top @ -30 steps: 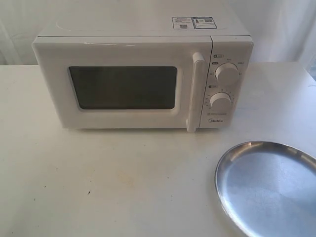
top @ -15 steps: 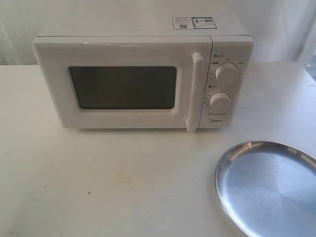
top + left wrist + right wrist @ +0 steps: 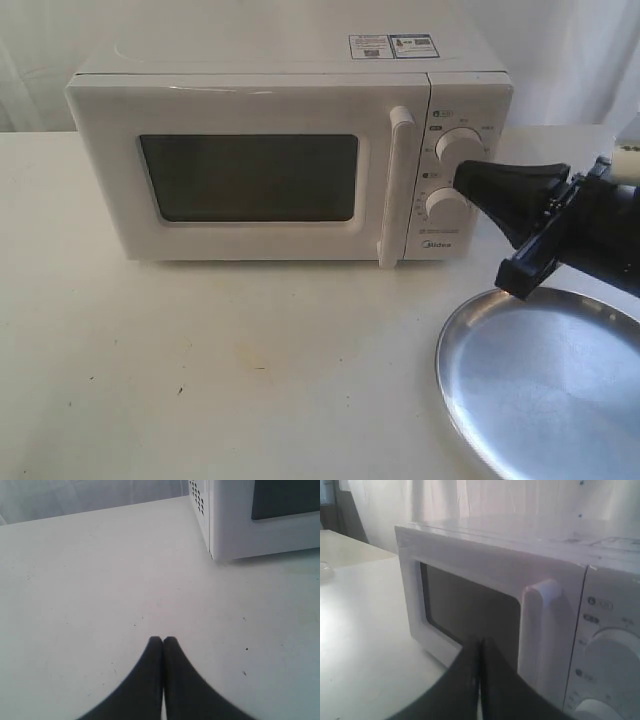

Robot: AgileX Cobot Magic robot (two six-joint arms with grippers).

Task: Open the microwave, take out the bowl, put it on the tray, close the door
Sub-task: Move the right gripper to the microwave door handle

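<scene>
The white microwave (image 3: 290,160) stands at the back of the table with its door (image 3: 245,175) shut; the vertical bar handle (image 3: 395,185) runs beside the two dials. The bowl is hidden. The silver tray (image 3: 540,380) lies at the front right. My right gripper (image 3: 463,177) is shut and empty, its black tip in front of the dials, right of the handle; in the right wrist view the gripper (image 3: 480,641) points at the door window near the handle (image 3: 542,630). My left gripper (image 3: 163,639) is shut and empty above bare table, short of the microwave's corner (image 3: 215,530).
White table (image 3: 200,350) spreads in front of the microwave. White curtain hangs behind. The tray's rim lies just under the right arm (image 3: 590,225).
The right arm has come into the exterior view from the right, and its shut tip now sits by the dials. The microwave and tray have not moved.
</scene>
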